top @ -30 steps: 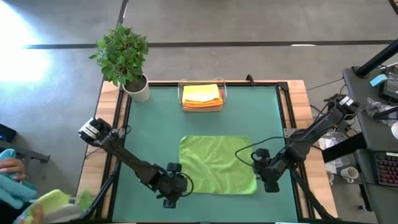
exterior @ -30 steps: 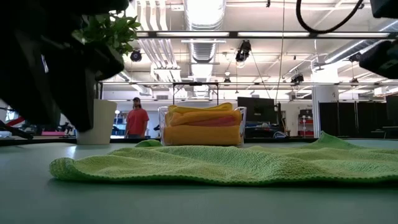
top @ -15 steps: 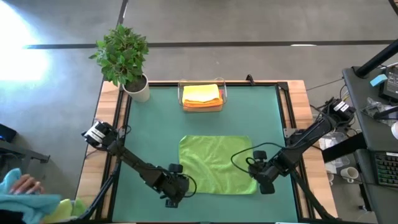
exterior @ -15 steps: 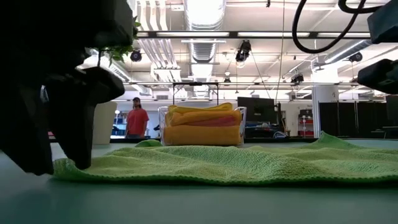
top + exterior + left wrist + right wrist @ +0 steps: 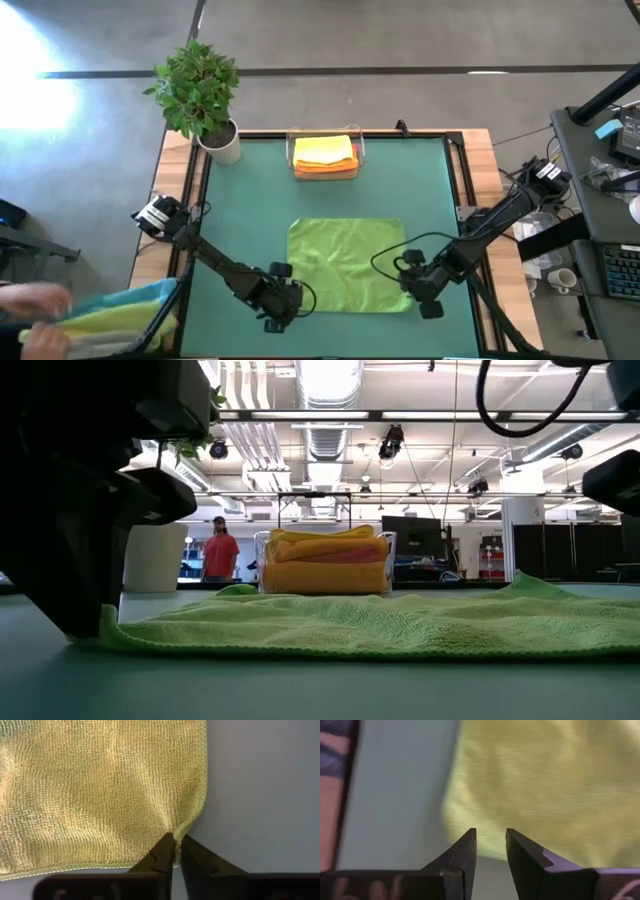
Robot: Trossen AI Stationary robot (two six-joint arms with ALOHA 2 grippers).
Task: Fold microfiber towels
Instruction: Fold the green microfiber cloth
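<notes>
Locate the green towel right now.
In the high view the green towel lies flat on the mat's near half, between the left gripper, pinching its corner, and the right gripper.

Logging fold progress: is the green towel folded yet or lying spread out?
Spread. The green towel lies flat in one layer on the mat; the left tool only pinches its near corner.
</notes>
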